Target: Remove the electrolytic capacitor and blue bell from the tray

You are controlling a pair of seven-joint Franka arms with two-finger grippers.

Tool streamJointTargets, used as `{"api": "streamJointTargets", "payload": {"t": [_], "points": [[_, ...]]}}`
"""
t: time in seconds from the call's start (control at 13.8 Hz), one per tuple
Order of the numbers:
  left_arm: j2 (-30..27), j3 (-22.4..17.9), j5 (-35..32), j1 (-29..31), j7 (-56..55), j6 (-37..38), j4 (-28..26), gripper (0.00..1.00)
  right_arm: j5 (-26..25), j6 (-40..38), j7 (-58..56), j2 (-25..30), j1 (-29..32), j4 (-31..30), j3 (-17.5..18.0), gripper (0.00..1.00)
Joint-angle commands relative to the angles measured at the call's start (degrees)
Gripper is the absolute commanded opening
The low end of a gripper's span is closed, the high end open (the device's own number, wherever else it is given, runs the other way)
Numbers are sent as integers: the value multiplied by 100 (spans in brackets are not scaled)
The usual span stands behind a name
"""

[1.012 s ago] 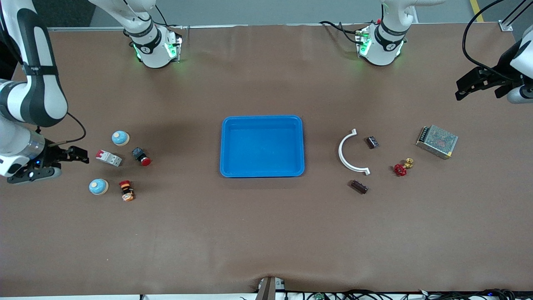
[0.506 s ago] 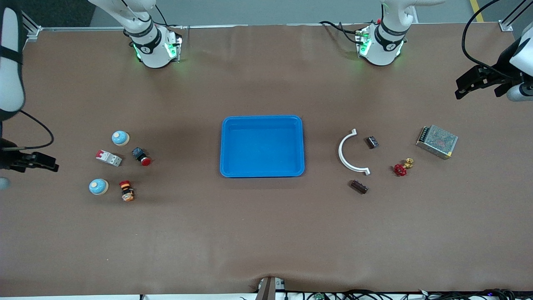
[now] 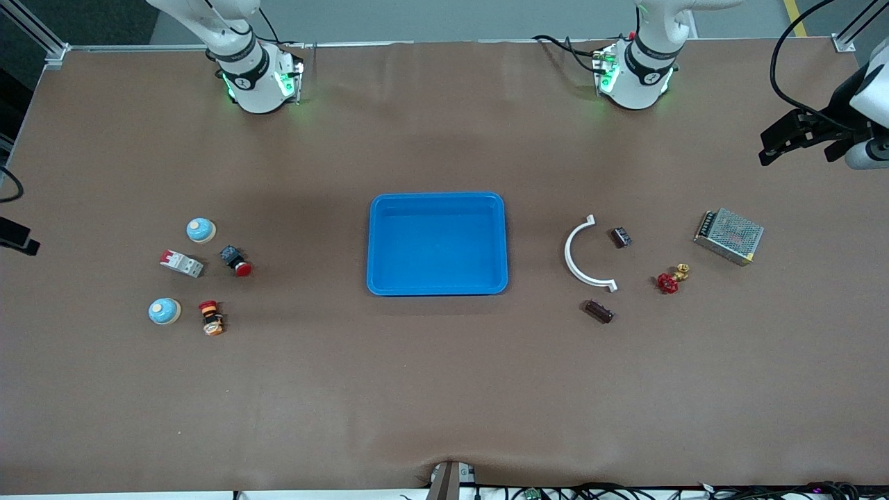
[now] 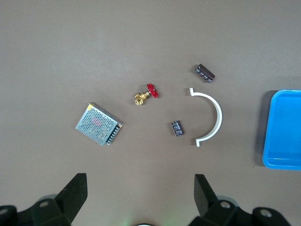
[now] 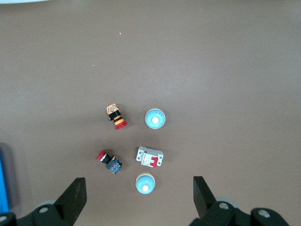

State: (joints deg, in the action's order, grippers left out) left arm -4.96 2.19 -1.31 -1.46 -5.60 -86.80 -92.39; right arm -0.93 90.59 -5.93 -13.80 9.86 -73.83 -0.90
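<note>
White curved bracket (image 3: pixel 582 255) lies near metal power supply (image 3: pixel 728 236).

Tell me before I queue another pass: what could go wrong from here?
1. The tray holds nothing, so another reach into it would likely close on air or bump its rim.
2. The two blue bells lie close to the breaker; the open right gripper, over that end, could knock a neighbour.
3. The open left gripper hangs over two similar dark components, which are easily confused.

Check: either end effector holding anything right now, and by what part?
Nothing held. Left end effector and right end effector are both open and bare, up over the table's ends.
</note>
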Motion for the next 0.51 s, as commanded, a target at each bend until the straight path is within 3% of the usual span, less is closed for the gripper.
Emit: {"api": "streamJointTargets", "payload": {"t": [0.0, 0.43], "points": [[-172, 18, 105, 49, 50, -65, -165, 100, 31, -251, 345, 210, -10, 88, 10, 100], [-172, 10, 105, 49, 41, -56, -156, 100, 49, -639, 584, 974, -63, -323, 90, 100]]}}
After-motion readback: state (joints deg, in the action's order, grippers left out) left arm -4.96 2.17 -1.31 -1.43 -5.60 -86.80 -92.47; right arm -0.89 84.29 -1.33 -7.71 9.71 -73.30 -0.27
